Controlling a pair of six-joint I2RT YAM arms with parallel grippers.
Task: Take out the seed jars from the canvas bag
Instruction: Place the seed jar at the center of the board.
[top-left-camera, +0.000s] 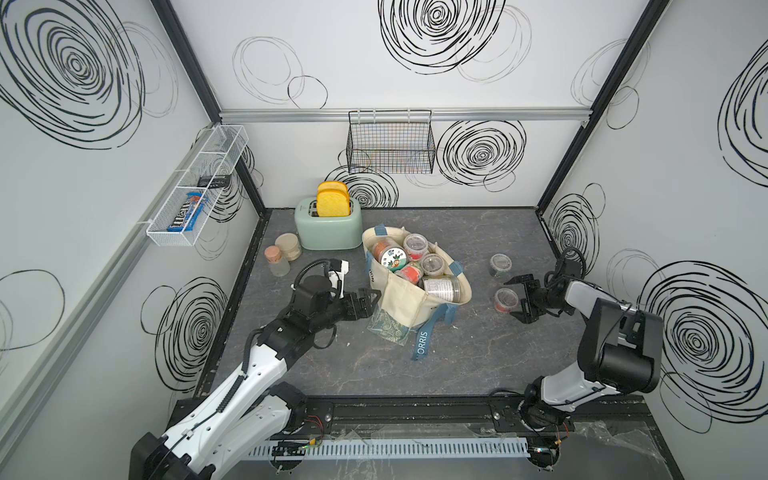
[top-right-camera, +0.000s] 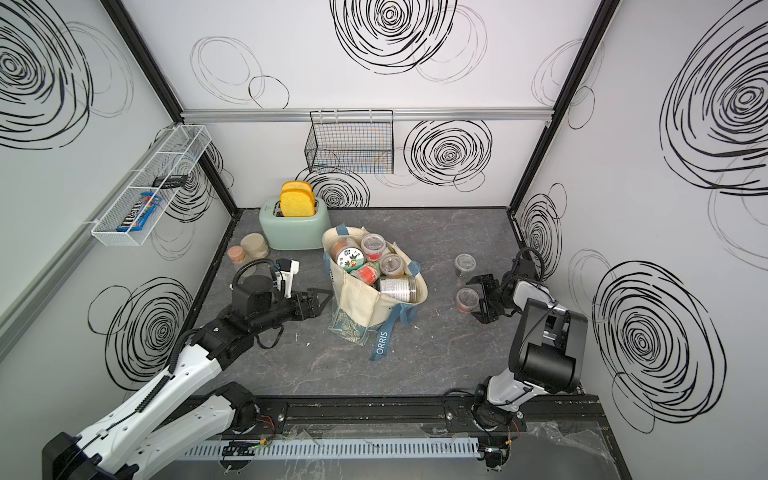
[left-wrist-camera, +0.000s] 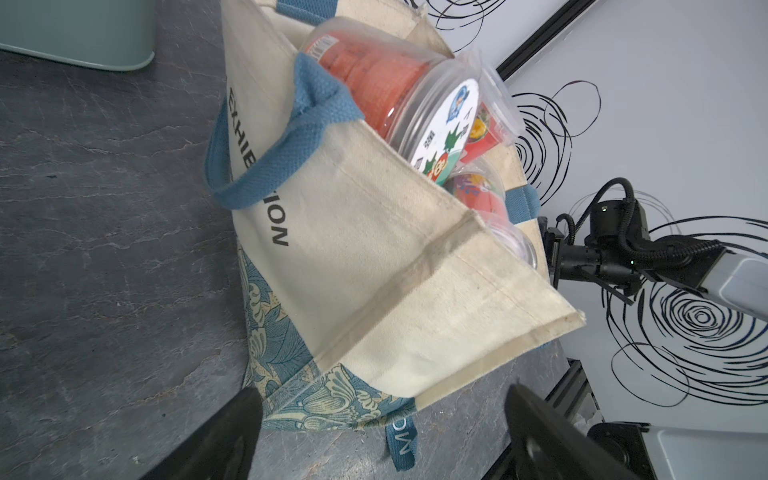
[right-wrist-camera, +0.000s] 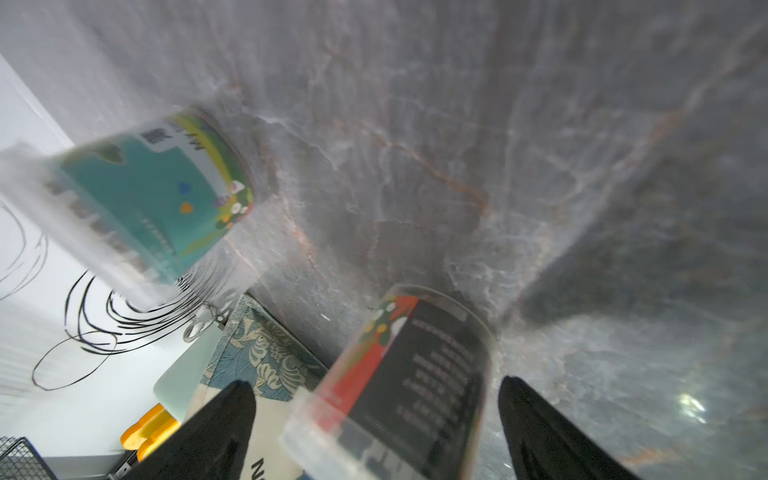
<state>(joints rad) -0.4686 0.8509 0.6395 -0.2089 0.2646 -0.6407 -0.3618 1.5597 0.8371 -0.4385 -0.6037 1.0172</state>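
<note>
1. The canvas bag (top-left-camera: 405, 303) stands near the middle of the dark marbled table (top-left-camera: 478, 357) with its mouth open upward, just in front of the mint-green toaster (top-left-camera: 328, 228). 1 blue-grey strap (top-left-camera: 423, 343) trails over the table toward the front.
2. Seed jars (top-left-camera: 415, 246) crowd the bag's mouth. At least 5 show in both top views, among them a sticker-lid jar (top-left-camera: 392, 257) and 1 lying on its side (top-left-camera: 442, 289).
3. 2 more seed jars stand upright on the table to the bag's right, apart from it. The teal-labelled jar (top-left-camera: 500, 264) is farther back and the red-labelled jar (top-left-camera: 506, 300) is nearer the front.
4. The right gripper (top-left-camera: 514, 300) is spread wide around the red-labelled jar. In the blurred right wrist view its 2 black fingers (right-wrist-camera: 216, 432) flank that jar (right-wrist-camera: 415, 374) with a gap on each side, so it grips nothing.
5. The left gripper (top-left-camera: 371, 303) is raised at the bag's left side, jaws wide apart and empty. Whether it touches the canvas cannot be told. In the left wrist view, the bag's cream wall lies ahead of the fingertips (left-wrist-camera: 216, 440).
6. 2 frosted jars, 1 tan-topped (top-left-camera: 288, 246) and 1 pink-topped (top-left-camera: 275, 261), stand left of the toaster, which holds 2 yellow toast slices (top-left-camera: 332, 199).
7. A black wire basket (top-left-camera: 390, 143) hangs on the back wall. A white wire shelf (top-left-camera: 199, 178) on the left wall holds an M&M's pack (top-left-camera: 187, 216).
</note>
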